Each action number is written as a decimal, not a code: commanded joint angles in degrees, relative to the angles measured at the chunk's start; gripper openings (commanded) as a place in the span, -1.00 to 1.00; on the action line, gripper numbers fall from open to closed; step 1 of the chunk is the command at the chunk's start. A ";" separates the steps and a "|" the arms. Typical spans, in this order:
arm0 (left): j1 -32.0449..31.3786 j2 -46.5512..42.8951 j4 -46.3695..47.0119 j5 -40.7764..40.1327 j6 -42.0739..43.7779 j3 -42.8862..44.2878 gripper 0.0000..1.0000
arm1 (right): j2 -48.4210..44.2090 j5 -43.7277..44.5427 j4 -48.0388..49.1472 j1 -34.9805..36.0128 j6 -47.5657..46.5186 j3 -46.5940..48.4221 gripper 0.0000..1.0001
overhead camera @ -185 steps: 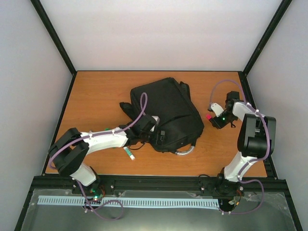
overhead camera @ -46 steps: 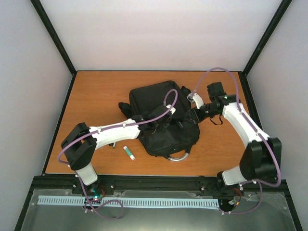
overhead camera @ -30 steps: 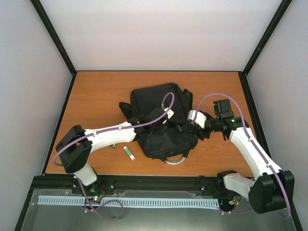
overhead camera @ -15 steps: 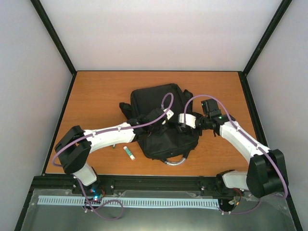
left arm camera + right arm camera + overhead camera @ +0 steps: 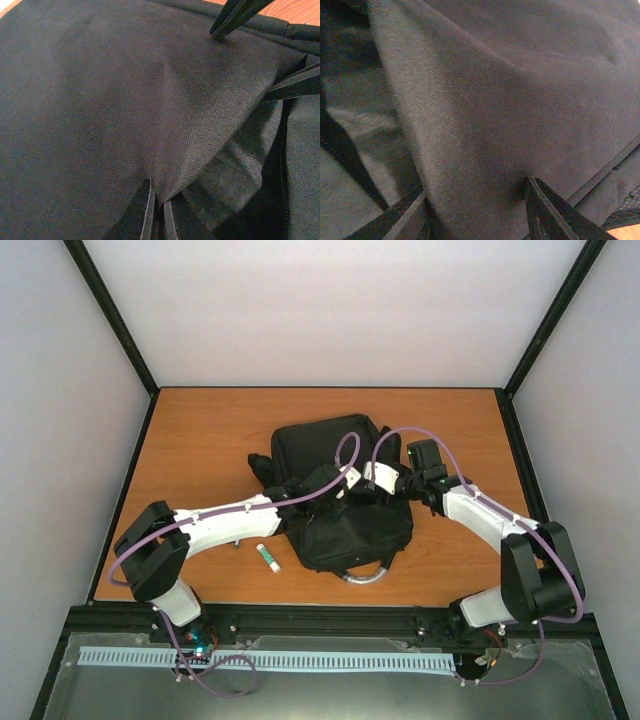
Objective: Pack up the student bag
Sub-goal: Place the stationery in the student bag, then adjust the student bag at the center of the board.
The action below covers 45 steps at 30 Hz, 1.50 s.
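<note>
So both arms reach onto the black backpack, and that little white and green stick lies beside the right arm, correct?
Wrong side. The stick lies beside the left arm, on the table just off the backpack; the top view shows it. Both arms do reach onto the backpack.

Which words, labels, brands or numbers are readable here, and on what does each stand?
None can be read.
The small white and green stick beside the student bag may carry a label, but it is too small to read.
The bag's black fabric shows no print in any view.
</note>
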 commanded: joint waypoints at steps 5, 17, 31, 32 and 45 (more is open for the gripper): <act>-0.56 -2.13 2.03 1.68 -1.45 0.22 -0.75 | 2.32 1.11 9.85 0.55 10.97 1.10 -0.07; 3.71 -13.53 -5.91 -4.05 -24.85 -3.01 0.85 | -3.26 -0.26 2.04 0.88 8.55 -3.72 0.00; 25.05 -13.64 -3.27 18.00 -44.11 -13.61 0.99 | -3.23 1.98 -0.56 0.95 9.75 -5.66 -0.12; 25.39 -12.13 -1.27 19.44 -43.89 -13.45 1.00 | -2.87 1.55 -2.19 0.99 9.47 -5.47 -0.12; 24.47 11.96 11.30 35.50 -38.30 3.79 0.82 | -4.01 -6.26 -15.27 1.04 2.85 -7.75 -0.11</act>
